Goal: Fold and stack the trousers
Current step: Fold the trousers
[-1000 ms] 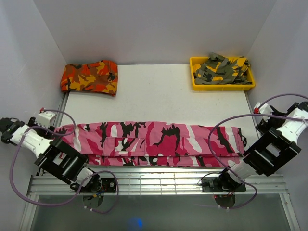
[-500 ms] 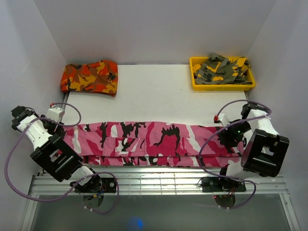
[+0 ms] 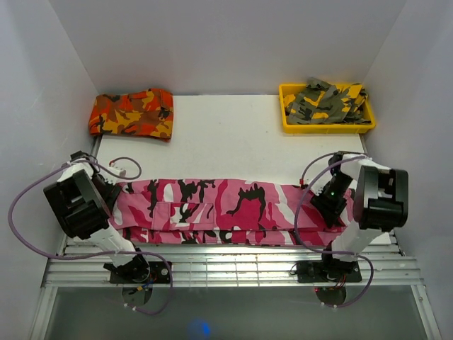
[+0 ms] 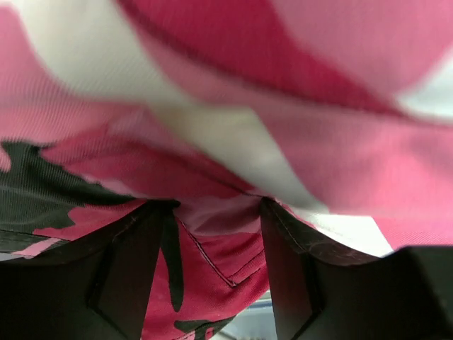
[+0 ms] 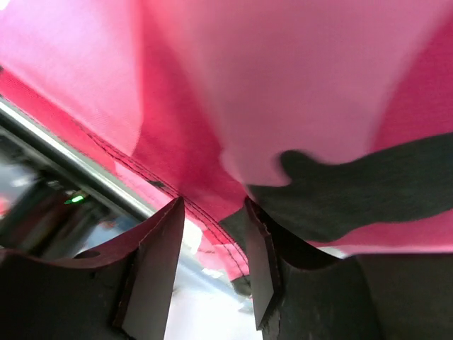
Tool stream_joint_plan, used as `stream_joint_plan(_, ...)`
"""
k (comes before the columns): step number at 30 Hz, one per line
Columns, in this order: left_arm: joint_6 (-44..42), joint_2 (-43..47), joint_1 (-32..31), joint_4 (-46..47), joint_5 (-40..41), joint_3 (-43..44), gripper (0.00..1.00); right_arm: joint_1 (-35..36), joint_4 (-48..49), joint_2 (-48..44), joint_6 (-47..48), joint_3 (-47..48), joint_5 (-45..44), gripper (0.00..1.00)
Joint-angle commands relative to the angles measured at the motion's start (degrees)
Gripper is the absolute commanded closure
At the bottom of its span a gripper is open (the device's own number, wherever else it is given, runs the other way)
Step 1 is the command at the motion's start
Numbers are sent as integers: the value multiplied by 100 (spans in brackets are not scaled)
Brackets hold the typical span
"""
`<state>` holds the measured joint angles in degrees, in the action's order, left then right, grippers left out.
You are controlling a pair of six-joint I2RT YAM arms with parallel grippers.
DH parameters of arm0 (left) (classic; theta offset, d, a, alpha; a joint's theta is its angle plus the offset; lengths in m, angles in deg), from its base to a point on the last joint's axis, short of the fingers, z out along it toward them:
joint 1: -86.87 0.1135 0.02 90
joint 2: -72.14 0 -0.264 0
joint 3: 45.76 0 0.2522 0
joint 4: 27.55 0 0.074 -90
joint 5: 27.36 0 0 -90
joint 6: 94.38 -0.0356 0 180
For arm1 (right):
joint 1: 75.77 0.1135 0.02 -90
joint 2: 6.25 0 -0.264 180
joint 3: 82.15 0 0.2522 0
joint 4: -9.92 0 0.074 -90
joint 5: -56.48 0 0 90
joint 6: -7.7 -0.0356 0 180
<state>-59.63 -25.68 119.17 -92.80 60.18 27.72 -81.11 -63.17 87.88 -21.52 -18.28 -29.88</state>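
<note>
The pink, magenta, white and black camouflage trousers [image 3: 226, 211] lie stretched lengthwise along the table's near edge, folded leg on leg. My left gripper [image 3: 117, 191] is down at their left end. In the left wrist view the left gripper [image 4: 216, 212] stands open, with cloth [image 4: 212, 276] bunched in the wide gap between its fingers. My right gripper [image 3: 331, 205] is down at the right end. In the right wrist view the right gripper [image 5: 212, 209] is partly closed but has a visible gap, and the stitched hem [image 5: 205, 219] runs between its fingers.
Folded orange-red camouflage trousers [image 3: 132, 113] lie at the back left corner. A yellow bin [image 3: 325, 128] at the back right holds olive-grey camouflage trousers [image 3: 329, 100]. A slatted metal rail [image 3: 226, 265] runs along the front edge. White walls stand close on both sides.
Both arms have swung inward from beyond the table's sides and come down onto the two ends of the trousers. The right gripper's fingers have narrowed a lot.
</note>
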Motion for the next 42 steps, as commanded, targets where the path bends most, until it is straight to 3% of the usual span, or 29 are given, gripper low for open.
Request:
stream_joint_plan(1, 698, -525, -546, 542, -44, -224, 34, -344, 2013, 1324, -627, 445, -645, 53)
stream_joint_plan(12, 2727, -2522, -1233, 201, -1283, 2516, 36, -845, 1715, 3075, -953, 3519, -944, 52)
stream_joint_plan(20, 3257, -3173, -1559, -423, -1766, 4379, 36, -845, 986, 4052, -1226, 5605, -760, 52)
stream_joint_plan(27, 2301, -1962, -1559, -1108, -2338, 4110, 35, -898, 854, 2499, -157, 4879, 338, 51)
stream_joint_plan(34, 1113, -836, -1384, -1602, -2128, 3959, 35, -977, 580, 951, 1390, 3779, 779, 53)
stream_joint_plan(39, 366, -686, -1305, -1707, -1916, 3670, 38, -1021, 520, 967, 1946, 3638, 1016, 64)
stream_joint_plan(42, 40, -589, -1305, -1655, -2013, 3380, 39, -1030, 177, 1256, 2333, 3778, 1314, 63)
